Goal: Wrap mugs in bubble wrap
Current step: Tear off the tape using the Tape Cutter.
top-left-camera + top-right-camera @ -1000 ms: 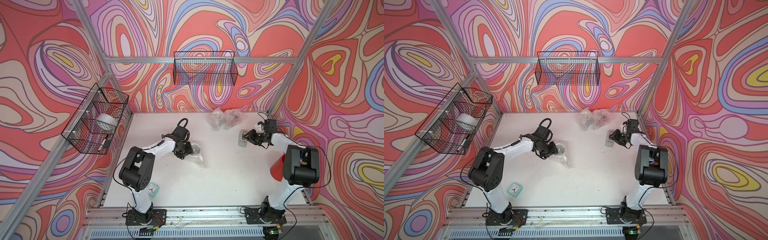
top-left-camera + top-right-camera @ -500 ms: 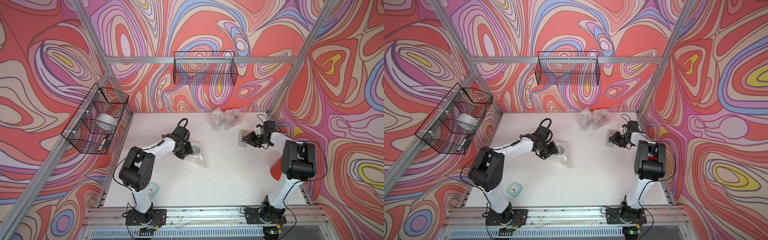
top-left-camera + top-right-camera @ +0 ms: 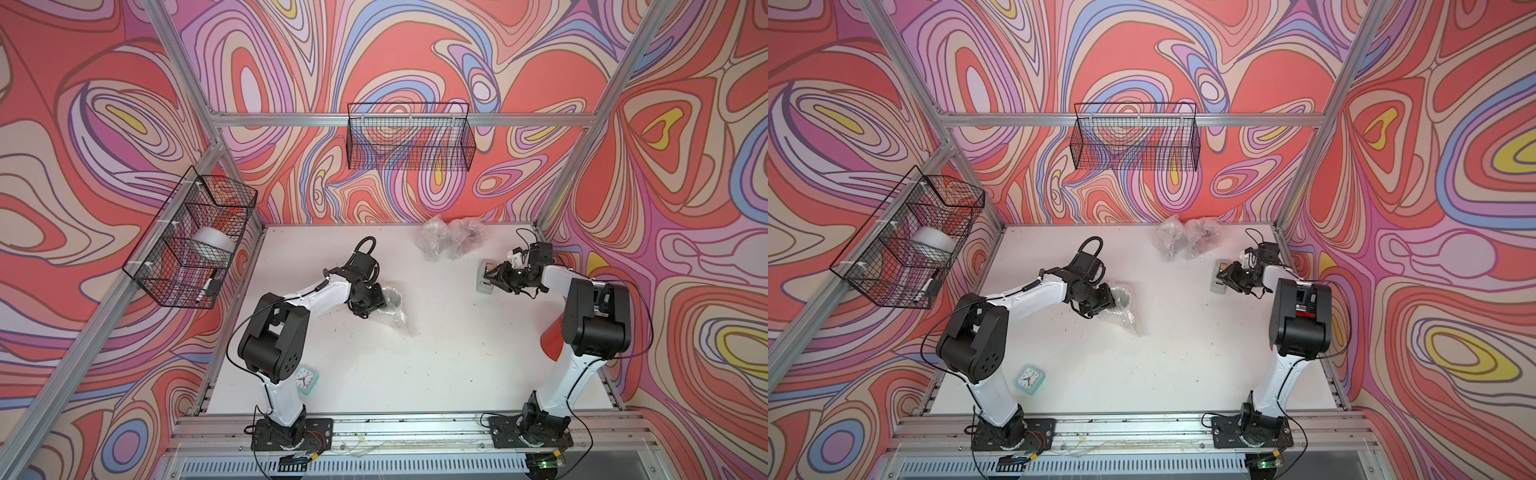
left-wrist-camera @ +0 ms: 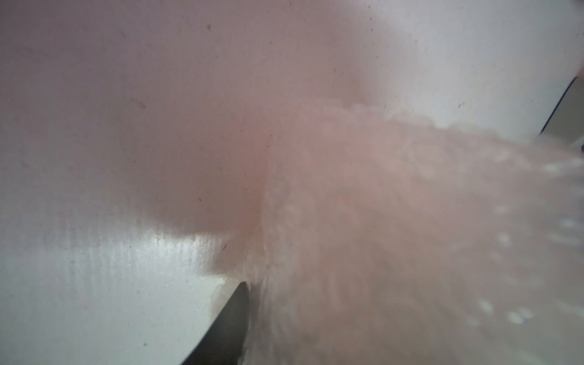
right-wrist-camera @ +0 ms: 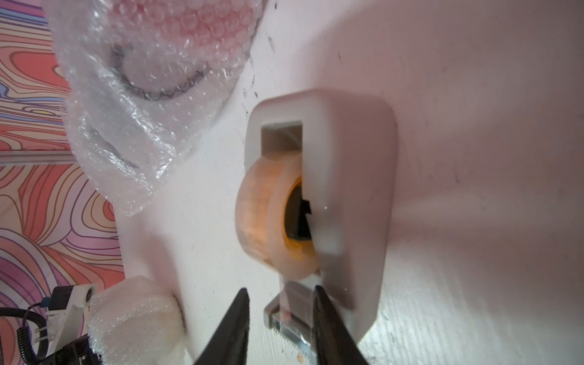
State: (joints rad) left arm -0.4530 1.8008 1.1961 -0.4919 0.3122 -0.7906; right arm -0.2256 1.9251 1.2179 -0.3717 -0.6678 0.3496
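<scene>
R gripper (image 5: 280, 289) astride tape dispenser (image 5: 350, 189) end; L gripper (image 3: 374, 305) at bubble wrap (image 3: 400, 323).

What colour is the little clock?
The clock is mint green, white face, clearest in a top view.

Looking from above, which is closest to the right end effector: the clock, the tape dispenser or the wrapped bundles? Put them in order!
From the right end effector, in a top view:
1. Tape dispenser, right at its tips.
2. Wrapped bundles, a little beyond, at the back.
3. Clock, far across, at the front.
</scene>
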